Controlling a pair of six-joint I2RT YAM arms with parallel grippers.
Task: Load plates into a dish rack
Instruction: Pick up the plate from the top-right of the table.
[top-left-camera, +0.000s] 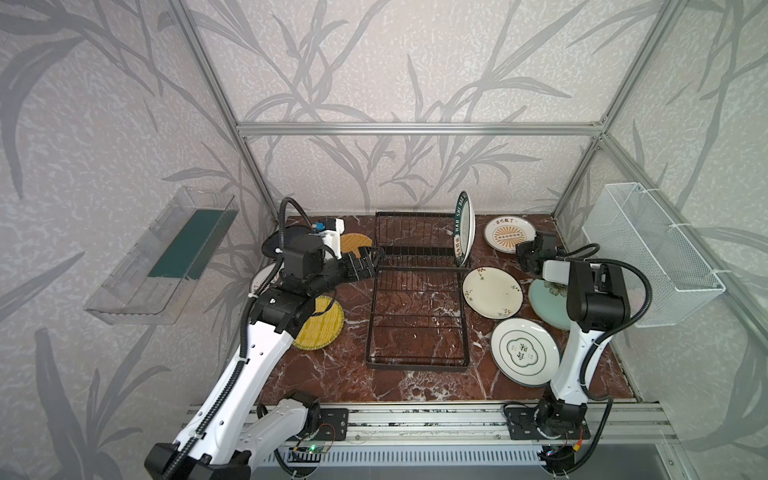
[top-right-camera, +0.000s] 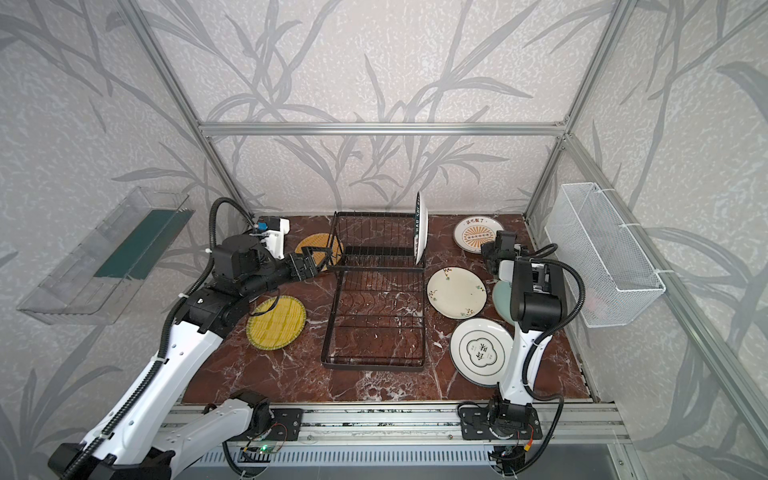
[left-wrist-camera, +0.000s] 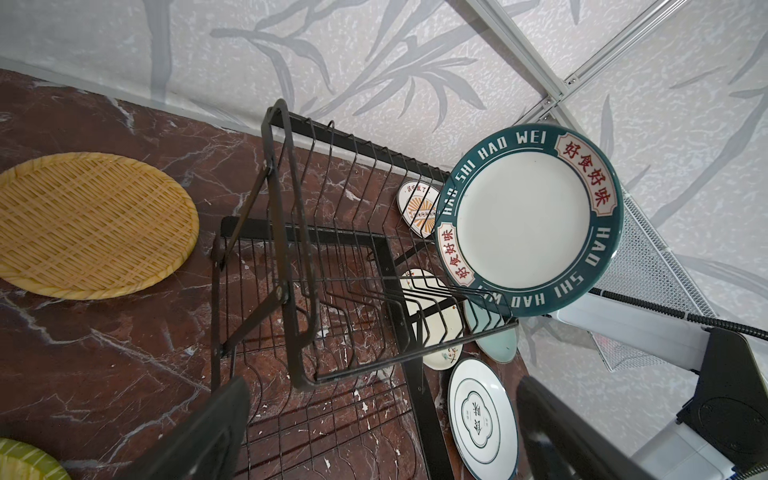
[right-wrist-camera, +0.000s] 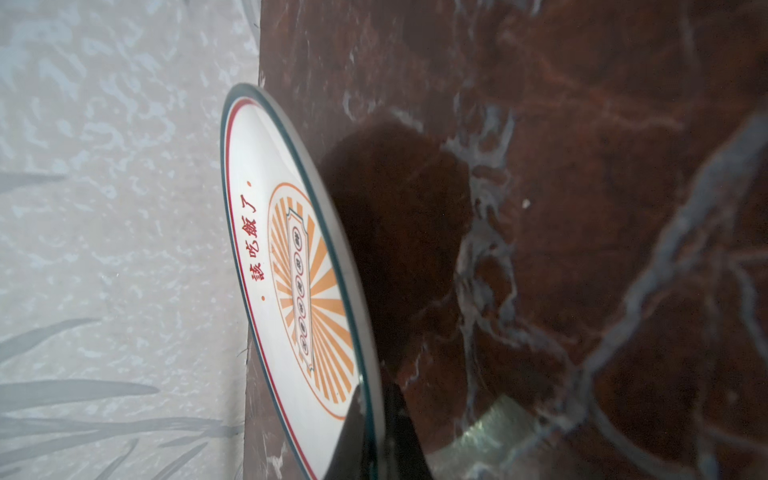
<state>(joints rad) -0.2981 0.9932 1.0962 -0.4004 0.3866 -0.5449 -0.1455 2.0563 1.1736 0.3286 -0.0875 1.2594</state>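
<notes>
Red marbled surface (top-left-camera: 332, 374) is mostly taken up mid-frame by the dish rack (top-left-camera: 415, 316), so loose plates (top-left-camera: 492, 293) are laid flat either side. One lettered-rim plate (top-left-camera: 467, 228) is stood on edge in the raised slots. Upper right, the sunburst plate (top-left-camera: 505, 235) is clamped at its rim by the right fingers (right-wrist-camera: 399, 436), probably for tipping it upright. Left fingers (left-wrist-camera: 199, 432) are held wide apart and empty at the rack's left edge.

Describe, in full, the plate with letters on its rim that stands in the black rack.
The lettered-rim plate is round and glossy like ceramic, with a white centre and a dark teal rim. The rim carries white letters "HAO SHI HAO WEI" and two cream panels with red Chinese characters. It stands on edge, nearly upright, in the end slot of the raised section of the dish rack, at the robot's right. Only rack wires touch it.
</notes>
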